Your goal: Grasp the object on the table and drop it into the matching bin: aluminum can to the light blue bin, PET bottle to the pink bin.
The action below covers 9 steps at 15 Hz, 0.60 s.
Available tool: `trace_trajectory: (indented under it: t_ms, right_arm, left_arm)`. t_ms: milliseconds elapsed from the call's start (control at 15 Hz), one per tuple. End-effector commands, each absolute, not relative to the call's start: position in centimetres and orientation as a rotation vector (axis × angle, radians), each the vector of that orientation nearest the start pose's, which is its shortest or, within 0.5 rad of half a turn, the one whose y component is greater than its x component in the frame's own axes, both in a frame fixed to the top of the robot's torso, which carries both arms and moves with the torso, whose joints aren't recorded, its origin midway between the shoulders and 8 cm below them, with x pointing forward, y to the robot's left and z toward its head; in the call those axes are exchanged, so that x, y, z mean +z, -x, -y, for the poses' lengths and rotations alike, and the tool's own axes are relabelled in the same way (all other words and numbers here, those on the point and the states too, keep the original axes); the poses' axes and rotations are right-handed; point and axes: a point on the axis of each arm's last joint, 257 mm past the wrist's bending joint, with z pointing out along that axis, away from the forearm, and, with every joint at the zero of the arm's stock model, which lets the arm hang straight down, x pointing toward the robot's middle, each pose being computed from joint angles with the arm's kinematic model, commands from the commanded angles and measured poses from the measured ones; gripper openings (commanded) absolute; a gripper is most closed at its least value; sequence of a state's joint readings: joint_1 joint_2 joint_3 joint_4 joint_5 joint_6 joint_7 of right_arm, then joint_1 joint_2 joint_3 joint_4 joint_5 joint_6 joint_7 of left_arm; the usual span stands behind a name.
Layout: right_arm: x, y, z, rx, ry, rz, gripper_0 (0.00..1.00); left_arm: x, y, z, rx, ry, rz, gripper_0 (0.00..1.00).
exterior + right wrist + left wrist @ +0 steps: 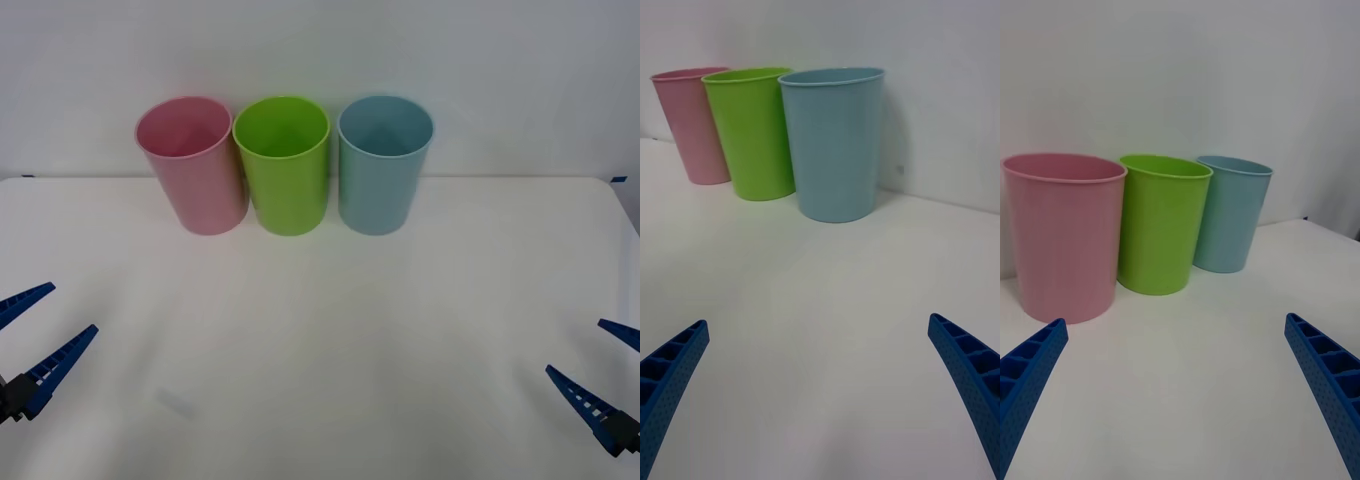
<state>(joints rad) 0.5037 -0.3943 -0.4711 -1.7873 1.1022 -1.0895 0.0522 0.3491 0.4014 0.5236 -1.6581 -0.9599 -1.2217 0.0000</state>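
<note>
Three bins stand upright in a row at the far edge of the white table (320, 330), against the wall. From the robot's left to its right: the pink bin (193, 165), a lime green bin (285, 165), the light blue bin (382, 165). Pink and green touch or nearly touch at the rim; a narrow gap separates green from light blue. Each bin is a plain plastic cup shape, wider at the rim than at the base, with its opening facing up.

The left gripper (35, 335) is held well above the near left corner of the table, fingers spread wide apart and holding nothing. The pink bin is the nearest bin to it, well apart from the fingertips.

The right gripper (600, 365) is held well above the near right corner, fingers likewise spread apart and holding nothing. The light blue bin is the nearest bin to it, well apart from it.

A faint grey smudge (175, 402) marks the table surface near the left gripper.
</note>
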Motion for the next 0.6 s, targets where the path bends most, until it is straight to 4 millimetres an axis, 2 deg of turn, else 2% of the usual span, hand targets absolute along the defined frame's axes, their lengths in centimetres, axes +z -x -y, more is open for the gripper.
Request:
trace_trajectory:
  t_ms: [67,267,600]
  right_arm:
    - [-22.4,-30.6,33.2,0.415,0.501,-1.635,1.00]
    - [-23.2,-29.4,33.4,0.434,0.465,-1.660,1.00]
    - [-23.3,-29.3,33.4,0.434,0.463,-1.661,1.00]
  left_arm:
    - [-16.9,-34.2,-33.0,-0.567,-0.465,-1.441,1.00]
    - [-16.9,-34.2,-33.0,-0.567,-0.465,-1.441,1.00]
    - [-16.9,-34.2,-33.0,-0.567,-0.465,-1.441,1.00]
